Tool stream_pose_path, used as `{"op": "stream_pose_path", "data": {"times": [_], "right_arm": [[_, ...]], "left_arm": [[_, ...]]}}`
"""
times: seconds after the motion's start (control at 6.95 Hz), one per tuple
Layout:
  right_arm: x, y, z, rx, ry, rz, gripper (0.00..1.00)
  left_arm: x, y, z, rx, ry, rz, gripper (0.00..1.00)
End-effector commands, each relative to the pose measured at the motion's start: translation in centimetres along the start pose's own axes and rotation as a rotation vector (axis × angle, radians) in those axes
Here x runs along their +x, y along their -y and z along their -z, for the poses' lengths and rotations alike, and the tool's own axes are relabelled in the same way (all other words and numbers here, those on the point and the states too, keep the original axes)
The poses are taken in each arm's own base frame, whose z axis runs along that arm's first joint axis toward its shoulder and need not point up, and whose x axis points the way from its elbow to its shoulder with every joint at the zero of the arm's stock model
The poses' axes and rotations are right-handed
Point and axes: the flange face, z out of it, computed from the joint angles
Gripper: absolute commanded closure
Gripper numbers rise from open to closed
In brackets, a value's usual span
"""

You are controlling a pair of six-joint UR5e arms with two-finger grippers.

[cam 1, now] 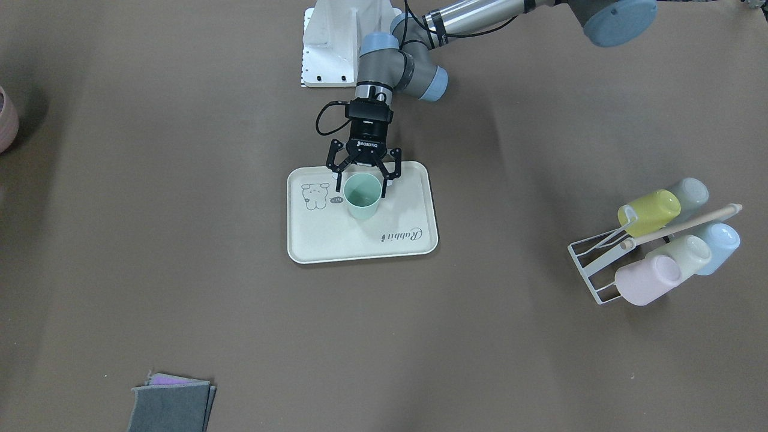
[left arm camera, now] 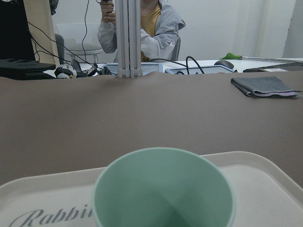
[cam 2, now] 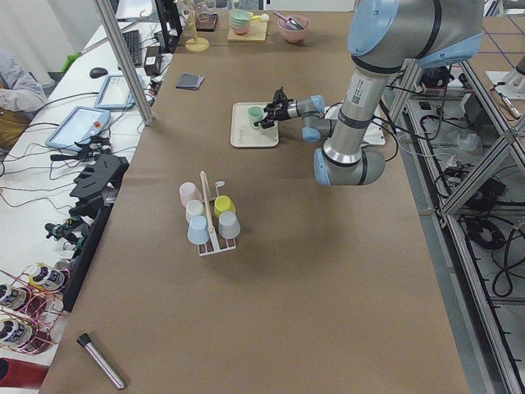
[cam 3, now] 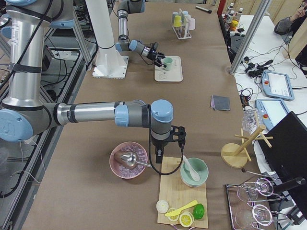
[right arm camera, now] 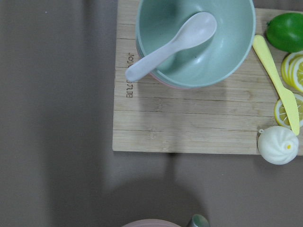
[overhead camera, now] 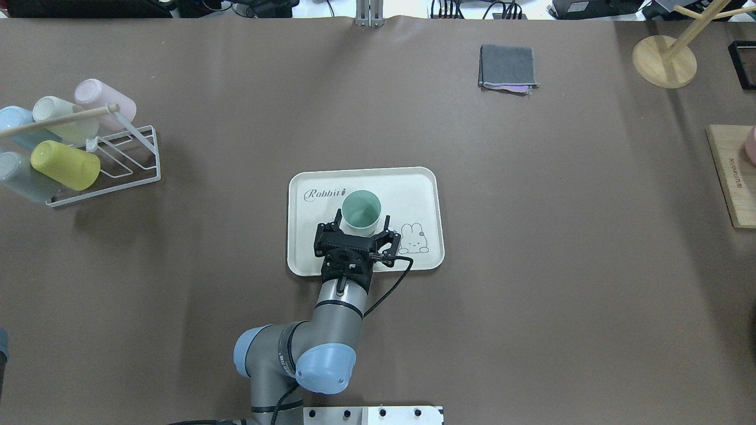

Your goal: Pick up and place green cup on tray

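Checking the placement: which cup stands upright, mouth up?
The green cup on the tray, between the open left gripper's fingers; the other cups lie tilted on the white rack.

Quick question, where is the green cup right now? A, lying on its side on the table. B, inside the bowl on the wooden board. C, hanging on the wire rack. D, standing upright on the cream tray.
D: the green cup stands mouth up on the tray, with the open fingers of the left gripper flanking it.
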Motion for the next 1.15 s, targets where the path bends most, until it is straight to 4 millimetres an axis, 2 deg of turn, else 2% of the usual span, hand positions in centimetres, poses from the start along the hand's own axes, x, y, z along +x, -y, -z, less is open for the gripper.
{"op": "stream_pose_path", "data": {"times": [0.0, 0.14, 0.29, 0.43, 0.58, 0.72, 0.86, 1.01], "right_arm": [[-0.1, 0.1, 0.1, 0.002, 0.000, 0.001, 0.00], [-0.1, 0.1, 0.1, 0.002, 0.000, 0.001, 0.00], [-0.1, 0.0, 0.1, 0.002, 0.000, 0.003, 0.00], [0.0, 0.0, 0.0, 0.000, 0.000, 0.003, 0.00], [0.0, -0.1, 0.0, -0.001, 0.000, 0.001, 0.00], [0.1, -0.1, -0.1, -0.002, 0.001, -0.003, 0.00], [0.0, -0.2, 0.0, -0.001, 0.003, -0.001, 0.00], [0.0, -0.2, -0.1, -0.003, 0.005, -0.003, 0.00]], "left_arm": [[-1.4, 4.8, 2.6, 0.033, -0.046, 0.017, 0.02], [-1.2, 6.3, 3.4, 0.034, -0.066, 0.044, 0.02], [-0.9, 9.0, 4.9, 0.021, -0.118, 0.073, 0.02], [-2.3, 12.8, 8.2, -0.029, -0.232, 0.032, 0.02], [-2.5, 16.1, 10.0, -0.094, -0.294, -0.002, 0.02], [-3.7, 18.1, 9.5, -0.182, -0.243, -0.104, 0.02], [-5.8, 20.0, 7.5, -0.298, -0.208, -0.173, 0.02], [-8.8, 21.3, 5.2, -0.423, -0.202, -0.206, 0.02]]}}
